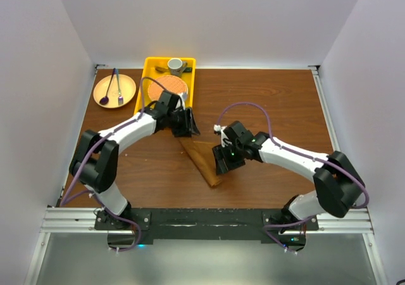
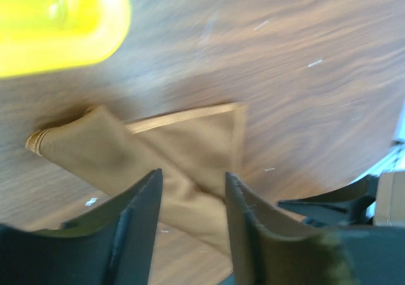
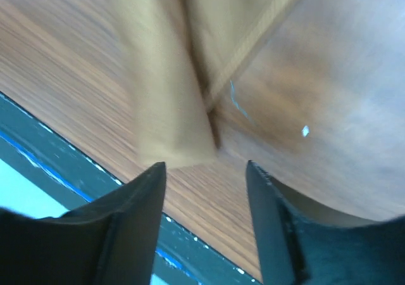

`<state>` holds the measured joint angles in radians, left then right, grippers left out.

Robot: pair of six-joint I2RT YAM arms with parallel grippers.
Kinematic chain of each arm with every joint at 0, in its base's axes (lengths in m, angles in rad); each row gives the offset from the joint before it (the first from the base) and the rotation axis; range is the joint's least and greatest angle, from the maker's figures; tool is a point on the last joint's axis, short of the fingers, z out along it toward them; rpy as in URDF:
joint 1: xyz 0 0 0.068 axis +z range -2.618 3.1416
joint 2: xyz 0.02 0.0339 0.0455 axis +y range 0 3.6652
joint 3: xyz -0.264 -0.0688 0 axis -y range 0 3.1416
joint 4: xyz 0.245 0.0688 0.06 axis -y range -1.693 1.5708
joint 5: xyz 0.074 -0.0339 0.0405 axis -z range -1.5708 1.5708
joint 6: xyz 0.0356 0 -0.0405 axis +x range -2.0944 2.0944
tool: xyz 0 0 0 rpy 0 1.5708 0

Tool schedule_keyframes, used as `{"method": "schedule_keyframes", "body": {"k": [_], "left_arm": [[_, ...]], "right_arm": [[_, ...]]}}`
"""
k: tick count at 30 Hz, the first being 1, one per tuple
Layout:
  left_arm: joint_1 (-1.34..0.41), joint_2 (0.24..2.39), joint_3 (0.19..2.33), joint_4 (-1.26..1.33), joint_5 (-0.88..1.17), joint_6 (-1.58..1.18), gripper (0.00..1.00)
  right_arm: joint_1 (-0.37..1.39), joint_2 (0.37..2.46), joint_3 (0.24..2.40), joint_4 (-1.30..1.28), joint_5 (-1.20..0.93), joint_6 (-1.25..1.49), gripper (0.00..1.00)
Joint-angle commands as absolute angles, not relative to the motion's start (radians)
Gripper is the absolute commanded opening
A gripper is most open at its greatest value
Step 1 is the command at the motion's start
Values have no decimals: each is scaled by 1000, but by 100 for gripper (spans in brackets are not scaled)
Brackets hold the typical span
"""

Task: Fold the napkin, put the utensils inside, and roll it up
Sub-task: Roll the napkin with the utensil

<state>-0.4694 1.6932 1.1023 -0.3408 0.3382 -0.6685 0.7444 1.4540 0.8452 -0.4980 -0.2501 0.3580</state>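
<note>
The napkin (image 1: pixel 202 163) is a plain rust-brown with no pattern, lying on a table (image 1: pixel 272 101) of dark reddish wood grain. At the back, left of centre, the tray (image 1: pixel 150 66) is bright yellow, with an orange woven mat (image 1: pixel 169 83) and a grey cup (image 1: pixel 175 64) in it. The plate (image 1: pixel 128 90) is tan and its spoon (image 1: pixel 104 99) purple. The left arm (image 1: pixel 130 132) and right arm (image 1: pixel 292 156) are white with black joints.

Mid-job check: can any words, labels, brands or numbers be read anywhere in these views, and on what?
None: no readable text in any view.
The rust-brown folded cloth napkin, yellow plastic tray, round tan plate and dark wooden table all look plain.
Both wrist views are blurred, but no markings show there either.
</note>
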Motion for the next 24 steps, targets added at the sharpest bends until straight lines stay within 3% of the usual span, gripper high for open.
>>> {"method": "schedule_keyframes", "body": {"k": [1,3,12,24], "left_arm": [[-454,1600,1254,-446,276,-727,55],[-443,1594,1297,-555,197,-773,62],[-342,1505,1253,-804,-38,-916,64],[-313,1459,1155,-753,31,-877,57]], "right_arm": [[811,1422,982,-532,-117,288,65],[843,1465,1037,-517,-83,281,66],[975,1762,1302,-555,166,273,67],[1068,1902,1371,-597,340,267,62]]}}
